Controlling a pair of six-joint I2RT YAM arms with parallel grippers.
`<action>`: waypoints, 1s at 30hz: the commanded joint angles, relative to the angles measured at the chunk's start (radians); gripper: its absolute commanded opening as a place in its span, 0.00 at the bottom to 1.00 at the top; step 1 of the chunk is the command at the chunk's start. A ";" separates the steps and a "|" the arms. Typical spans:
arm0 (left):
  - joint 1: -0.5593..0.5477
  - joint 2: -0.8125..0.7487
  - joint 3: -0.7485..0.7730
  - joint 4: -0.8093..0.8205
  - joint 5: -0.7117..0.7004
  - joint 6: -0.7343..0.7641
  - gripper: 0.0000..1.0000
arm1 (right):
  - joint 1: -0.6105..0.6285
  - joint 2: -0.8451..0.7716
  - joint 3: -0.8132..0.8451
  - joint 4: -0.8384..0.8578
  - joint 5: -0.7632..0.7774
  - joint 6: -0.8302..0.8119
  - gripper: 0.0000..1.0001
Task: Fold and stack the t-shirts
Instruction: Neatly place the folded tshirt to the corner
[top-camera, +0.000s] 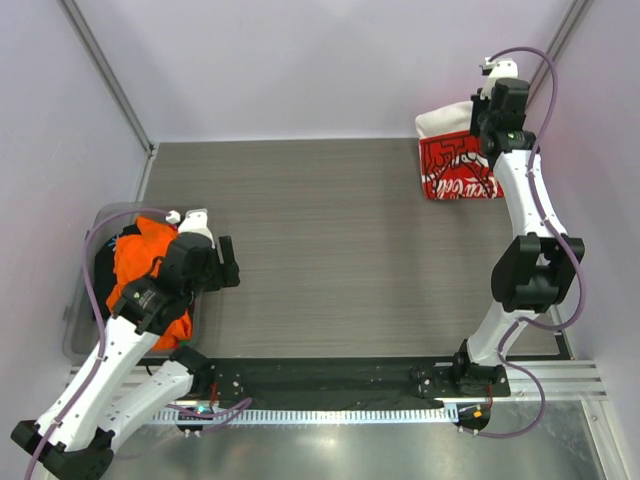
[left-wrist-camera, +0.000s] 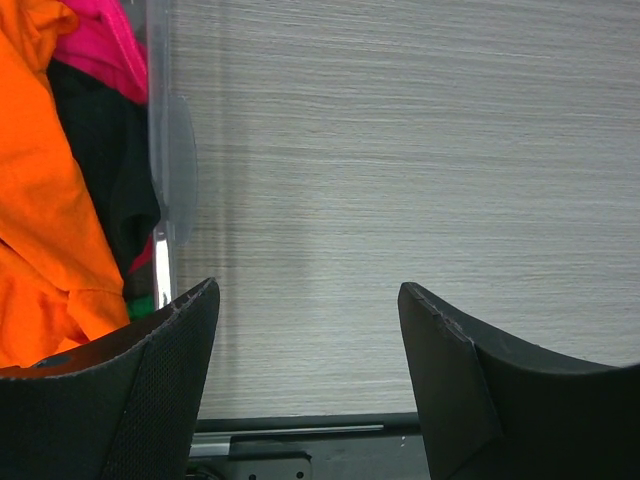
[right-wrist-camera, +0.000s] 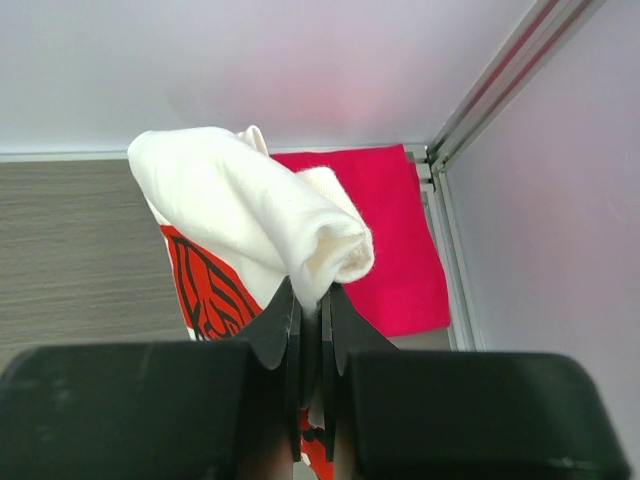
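A white t-shirt with a red panel hangs folded at the far right corner. My right gripper is shut on a bunched white fold of it and holds that fold up; in the top view the gripper sits over the shirt's right edge. A folded pink-red t-shirt lies flat under it by the wall. An orange t-shirt and a dark one lie in the clear bin at the left. My left gripper is open and empty over bare table beside the bin.
The bin's clear wall stands just left of my left fingers. A metal frame post and white walls close in the far right corner. A black rail runs along the table's near edge.
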 joint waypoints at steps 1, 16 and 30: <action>0.004 0.009 -0.002 0.037 -0.019 -0.011 0.73 | -0.010 0.007 0.101 0.077 -0.025 -0.022 0.01; 0.006 0.025 -0.002 0.034 -0.026 -0.012 0.73 | -0.045 0.243 0.317 0.065 0.025 -0.077 0.01; 0.006 0.002 -0.003 0.032 -0.040 -0.017 0.73 | -0.062 0.475 0.456 0.269 0.452 0.075 1.00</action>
